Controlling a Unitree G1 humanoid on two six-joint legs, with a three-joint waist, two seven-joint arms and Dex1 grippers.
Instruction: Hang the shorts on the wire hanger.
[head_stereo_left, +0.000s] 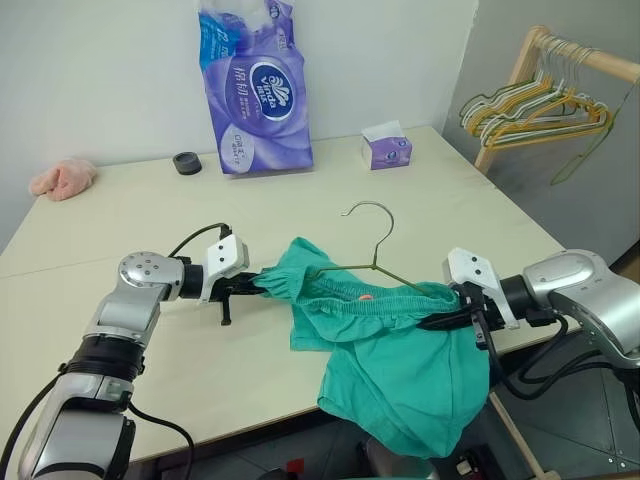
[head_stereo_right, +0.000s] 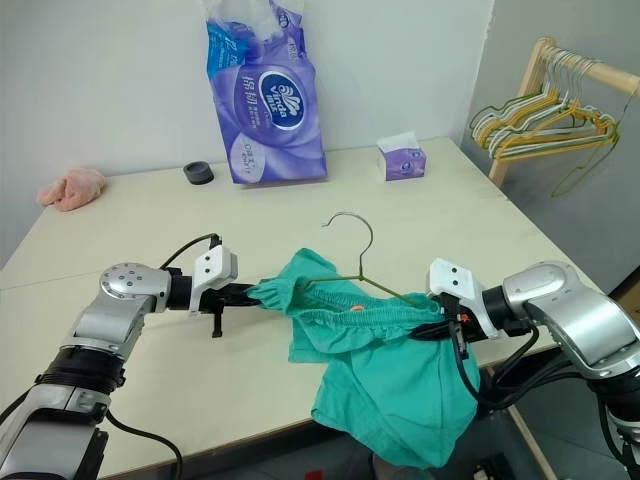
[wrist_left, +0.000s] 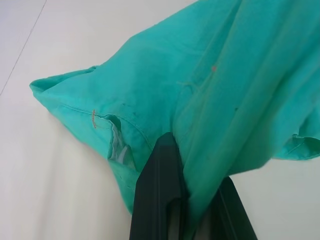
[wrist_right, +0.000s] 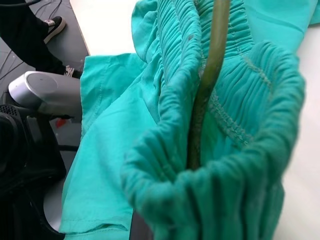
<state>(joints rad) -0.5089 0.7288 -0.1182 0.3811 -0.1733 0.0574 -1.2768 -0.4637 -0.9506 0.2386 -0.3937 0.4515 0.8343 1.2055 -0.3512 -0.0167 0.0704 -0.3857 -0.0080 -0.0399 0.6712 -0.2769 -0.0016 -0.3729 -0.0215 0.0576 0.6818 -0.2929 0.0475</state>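
Right gripper: your right gripper (head_stereo_right: 432, 328) has its two black fingers closed tight, and the gathered elastic waistband of the teal-green soft fabric shorts (head_stereo_left: 395, 355) is bunched right at their tips. The thin olive-green wire hanger (head_stereo_left: 372, 262) runs out from between those fingers through the gathers. Whether you are pinching wire, cloth or both, the wrist view does not settle.

Left gripper: your left gripper (head_stereo_left: 255, 287) is clamped fully shut on the opposite end of the shorts. In the left wrist view a fold of teal cloth is nipped between the black fingers (wrist_left: 160, 192) and fans out beyond the tips.

Shorts: they span from one pair of fingertips to the other over the pale wooden table (head_stereo_left: 130, 215), with one leg hanging down past the table's near edge below your right fingers.

Hanger: its arm beyond your right fingertips is inside the waistband; the other arm's end is inside it too, near your left fingertips, and the hook stands clear beyond the shorts.

Step in hand: probably settling the second hanger arm in the waistband.

How to do it well: keep the right grip firm so the wire cannot swivel. Draw the left-held cloth outward so that the wire end stays inside. Keep the band taut, not strained.

Watch for: the hanging leg dragging the waistband off the wire.
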